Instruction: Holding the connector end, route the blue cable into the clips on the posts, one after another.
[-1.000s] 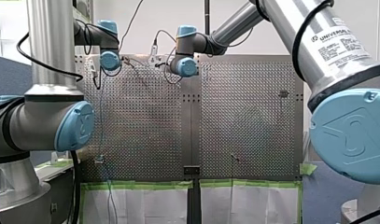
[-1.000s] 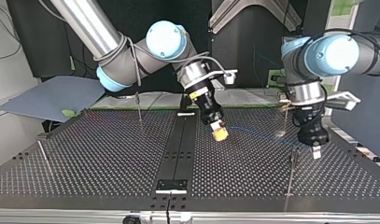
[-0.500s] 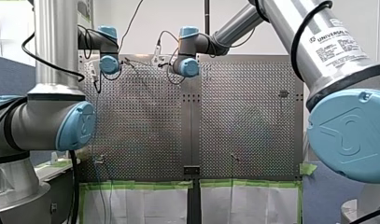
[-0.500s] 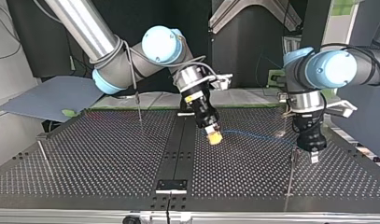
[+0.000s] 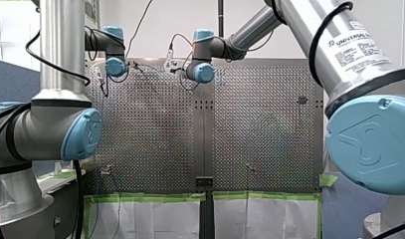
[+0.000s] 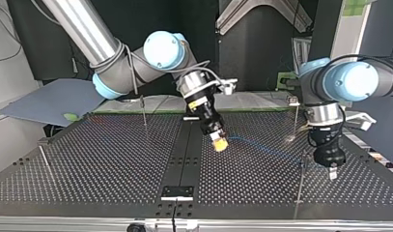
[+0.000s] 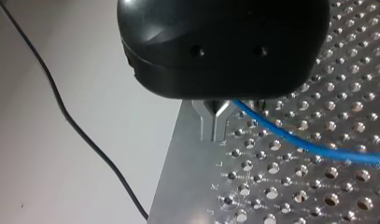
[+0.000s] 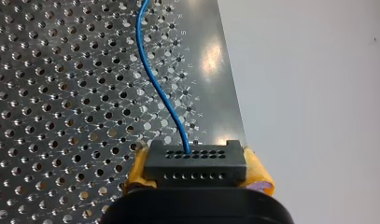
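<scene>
Your right gripper (image 8: 197, 173) is clamping connector (image 8: 192, 156) between yellow pads (image 8: 258, 171), one on each end. Cable (image 8: 152, 74) is leaving connector face, curving away ahead of gripper over table (image 8: 61, 93). Left gripper (image 7: 214, 126) is showing metal fingers pressed together, cable passing just beside them; can't tell if it's pinched. Post (image 6: 300, 186) is standing near left gripper. Guessing cable's thin, light, floppy, so kinking easy. Hard connector body looks like the spot to hold, not the wire. Go gentle on pulling.
</scene>
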Controlling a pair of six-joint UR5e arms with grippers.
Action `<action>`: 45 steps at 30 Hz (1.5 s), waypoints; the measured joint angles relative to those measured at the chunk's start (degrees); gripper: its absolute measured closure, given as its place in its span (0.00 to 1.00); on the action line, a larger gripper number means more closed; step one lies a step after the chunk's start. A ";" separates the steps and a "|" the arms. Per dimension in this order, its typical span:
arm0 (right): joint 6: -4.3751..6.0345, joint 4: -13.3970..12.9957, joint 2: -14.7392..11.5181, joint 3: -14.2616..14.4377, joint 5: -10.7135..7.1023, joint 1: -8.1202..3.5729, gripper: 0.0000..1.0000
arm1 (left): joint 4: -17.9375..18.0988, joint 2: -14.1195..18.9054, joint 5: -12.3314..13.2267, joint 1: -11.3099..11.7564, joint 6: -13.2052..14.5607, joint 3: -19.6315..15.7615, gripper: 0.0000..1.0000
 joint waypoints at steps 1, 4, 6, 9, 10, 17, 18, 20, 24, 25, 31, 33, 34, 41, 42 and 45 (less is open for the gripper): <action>0.03 -0.03 0.01 0.00 -0.07 -0.11 1.00 | -0.02 -0.05 0.10 0.11 -0.08 0.00 1.00; 0.12 -0.13 0.08 0.03 -0.20 -0.66 1.00 | -0.02 -0.47 0.71 0.39 -0.29 0.00 1.00; 0.14 -0.26 0.11 0.02 -0.27 -1.00 1.00 | 0.03 -0.91 1.40 0.51 -0.48 0.02 1.00; 0.18 -0.62 0.17 0.01 -0.45 -1.60 1.00 | 0.39 -1.34 2.19 0.72 -1.00 0.03 1.00; 0.21 -0.79 0.19 0.02 -0.57 -1.79 1.00 | 0.61 -1.41 2.52 0.79 -1.25 0.02 1.00; 1.38 -2.69 1.50 -0.45 -2.03 -3.06 1.00 | 2.41 -2.68 4.56 1.48 -4.11 0.59 1.00; 1.49 -2.82 1.70 -0.56 -2.15 -3.17 1.00 | 2.42 -3.04 4.74 1.53 -4.31 0.79 1.00; 1.86 -3.05 2.03 -0.81 -2.36 -3.40 1.00 | 2.52 -3.94 4.95 1.62 -4.64 1.14 1.00; 2.57 -3.25 2.35 -1.34 -2.50 -3.96 1.00 | 2.74 -5.22 5.09 1.85 -5.27 1.64 1.00; 2.68 -3.24 2.46 -1.51 -2.53 -4.10 1.00 | 2.81 -5.36 5.10 1.92 -5.39 1.71 1.00; 2.95 -2.95 4.30 -3.28 -2.85 -4.56 1.00 | 3.47 -5.64 5.20 2.52 -6.64 1.83 1.00; 2.99 -2.92 4.73 -3.74 -2.87 -4.63 1.00 | 3.79 -5.65 5.36 2.72 -7.04 1.84 1.00; 3.04 -2.91 4.83 -3.93 -2.88 -4.69 1.00 | 3.98 -5.65 5.46 2.81 -7.27 1.84 1.00; 3.62 -2.72 5.12 -5.32 -3.15 -5.67 1.00 | 6.12 -5.67 6.56 3.38 -10.05 1.86 1.00; 3.64 -2.70 5.13 -5.48 -3.19 -5.78 1.00 | 6.33 -5.69 6.80 3.43 -10.50 1.86 1.00; 3.75 -2.64 5.15 -5.98 -3.62 -5.99 1.00 | 6.62 -6.10 7.44 3.56 -12.13 2.07 1.00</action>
